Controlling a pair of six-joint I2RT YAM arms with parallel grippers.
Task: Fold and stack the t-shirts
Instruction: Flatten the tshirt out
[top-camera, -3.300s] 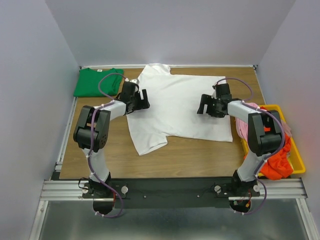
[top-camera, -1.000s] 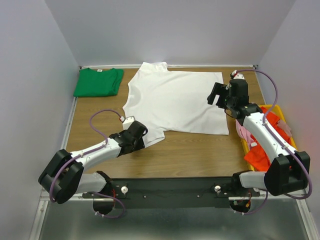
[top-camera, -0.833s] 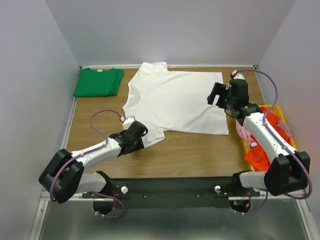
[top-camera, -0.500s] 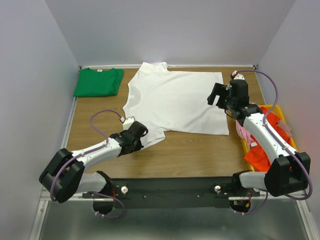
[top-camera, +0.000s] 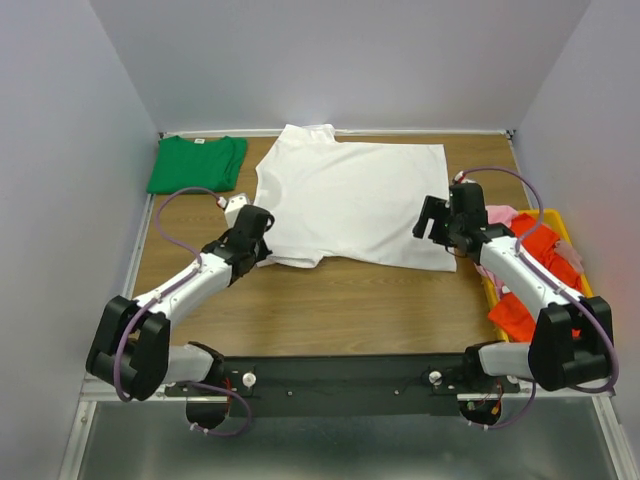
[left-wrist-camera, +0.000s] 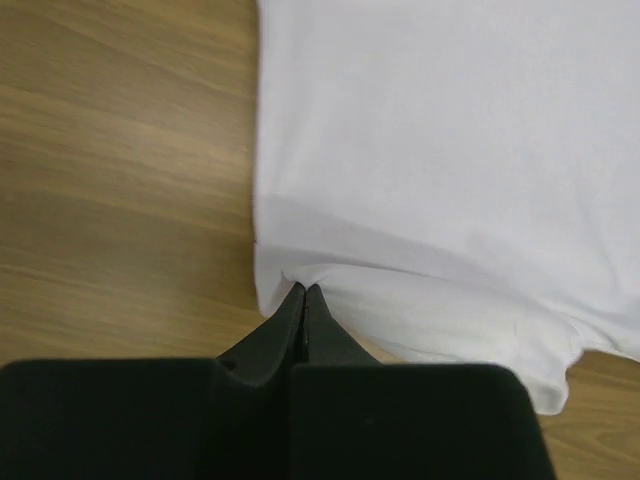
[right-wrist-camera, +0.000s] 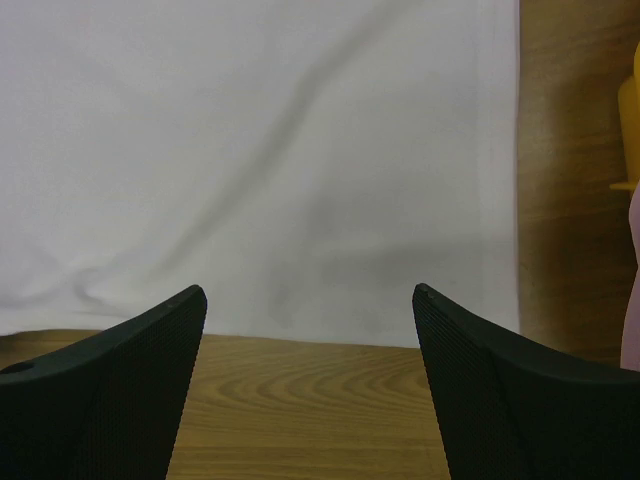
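Note:
A white t-shirt (top-camera: 350, 195) lies spread flat in the middle of the table, its collar toward the left. My left gripper (top-camera: 264, 246) is at the shirt's near-left corner, shut on the sleeve's edge; in the left wrist view the jaws (left-wrist-camera: 303, 289) pinch a small peak of the white cloth (left-wrist-camera: 430, 150). My right gripper (top-camera: 429, 222) hovers open over the near-right hem corner. In the right wrist view its fingers (right-wrist-camera: 308, 293) straddle the hem of the white cloth (right-wrist-camera: 260, 150), nothing between them. A folded green t-shirt (top-camera: 195, 163) lies at the back left.
A yellow bin (top-camera: 600, 325) stands along the table's right edge, holding orange-red (top-camera: 520, 312) and pink (top-camera: 500, 215) tees. Its corner (right-wrist-camera: 630, 130) shows at the right of the right wrist view. Bare wood (top-camera: 360, 300) lies between the shirt and the arm bases.
The left gripper has shut on the sleeve and carried it back and left, so the sleeve now lies tucked against the shirt body. The right gripper has come nearer, down to the hem corner.

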